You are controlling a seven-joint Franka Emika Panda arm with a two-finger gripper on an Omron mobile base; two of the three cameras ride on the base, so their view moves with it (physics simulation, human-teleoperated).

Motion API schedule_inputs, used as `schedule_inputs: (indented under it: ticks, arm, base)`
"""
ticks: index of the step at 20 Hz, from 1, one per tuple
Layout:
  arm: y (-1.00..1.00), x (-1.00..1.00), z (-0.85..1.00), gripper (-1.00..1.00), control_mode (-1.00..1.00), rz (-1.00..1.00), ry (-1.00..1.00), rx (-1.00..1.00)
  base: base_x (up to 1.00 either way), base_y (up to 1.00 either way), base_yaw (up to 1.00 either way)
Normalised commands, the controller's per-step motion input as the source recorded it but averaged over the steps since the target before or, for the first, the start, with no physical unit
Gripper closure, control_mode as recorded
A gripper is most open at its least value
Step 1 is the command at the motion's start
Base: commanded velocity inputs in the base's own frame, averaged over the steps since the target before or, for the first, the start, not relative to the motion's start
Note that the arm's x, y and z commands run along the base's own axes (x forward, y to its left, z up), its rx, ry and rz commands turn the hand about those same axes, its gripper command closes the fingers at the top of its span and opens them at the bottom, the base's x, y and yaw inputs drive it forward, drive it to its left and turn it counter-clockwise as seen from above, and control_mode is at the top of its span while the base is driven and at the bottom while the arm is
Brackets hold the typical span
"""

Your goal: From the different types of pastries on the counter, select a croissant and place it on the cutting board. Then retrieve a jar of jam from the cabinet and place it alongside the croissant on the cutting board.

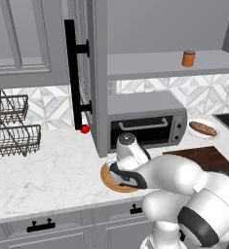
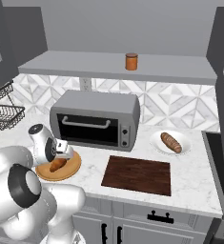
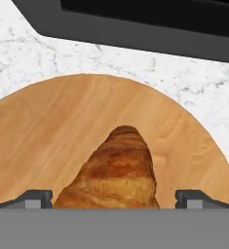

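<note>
The hand hangs low over the round tan board at the left of the bench, just in front of the toaster oven. Its fingers stand wide apart with the croissant between them, one tip on each side of the pastry's plump middle and neither yet pressing it; nothing is held. That straddle looks deliberate: coming down across the short width puts the pads where closing should catch the body, not a tapered end. The croissant lies on the round board, while the dark cutting board waits bare to the right, near the bench's front edge, so the first placement is not yet done. The longer loaf-shaped pastry sits on a white plate further right and back, well apart from the hand. The jar of jam stands upright on the cabinet shelf above the oven, with the cabinet door swung open, so it looks reachable for the later step.
</note>
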Motion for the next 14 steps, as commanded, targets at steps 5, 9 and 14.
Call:
schedule_inputs:
  ticks: [5,9,14]
  arm:
    - [0.0,0.03,-0.65,1.0,-1.0,0.0,0.09,0.0]
    - [0.0,0.0,-0.04,1.0,-1.0,0.01,0.14,0.03]
    - [-0.08,-0.29,0.98,1.0,-1.0,0.12,0.02,0.07]
  base:
    - [0.0,0.0,0.0]
    - [0.0,0.0,0.0]
    - [0.0,0.0,0.0]
